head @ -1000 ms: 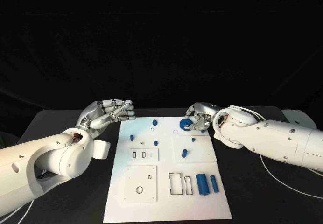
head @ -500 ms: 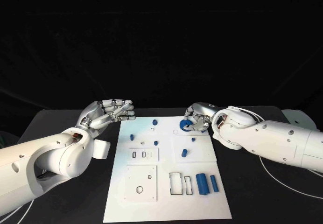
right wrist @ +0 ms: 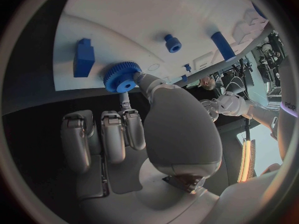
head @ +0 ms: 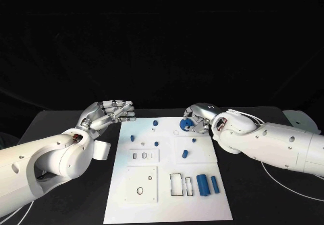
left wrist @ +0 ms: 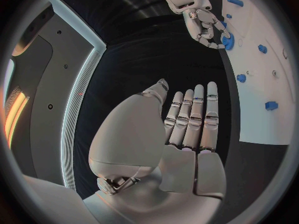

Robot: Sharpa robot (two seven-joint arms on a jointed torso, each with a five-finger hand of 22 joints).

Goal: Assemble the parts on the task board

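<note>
The white task board [head: 169, 206] lies in the middle of the black table. My right hand [head: 199, 117] is at the board's far right corner and pinches a blue gear [head: 185, 123] between thumb and a finger, just over the board; the right wrist view shows the gear [right wrist: 121, 77] at the board's edge [right wrist: 99, 15]. My left hand [head: 111, 112] hovers off the board's far left corner, holding nothing, its fingers [left wrist: 193, 114] stretched side by side. Small blue parts [head: 185, 153] stand on the board, and two blue cylinders [head: 202, 184] lie near its right edge.
A white block [head: 101, 150] is part of my left arm, fixed at the wrist. A pale object [head: 298, 117] lies at the far right, and a white cable [head: 270, 174] curves under my right arm. White inset plates [head: 141, 183] with slots cover the board's near half.
My right forearm has shifted slightly while the hand keeps the gear at nearly the same spot. The left hand has not moved.
</note>
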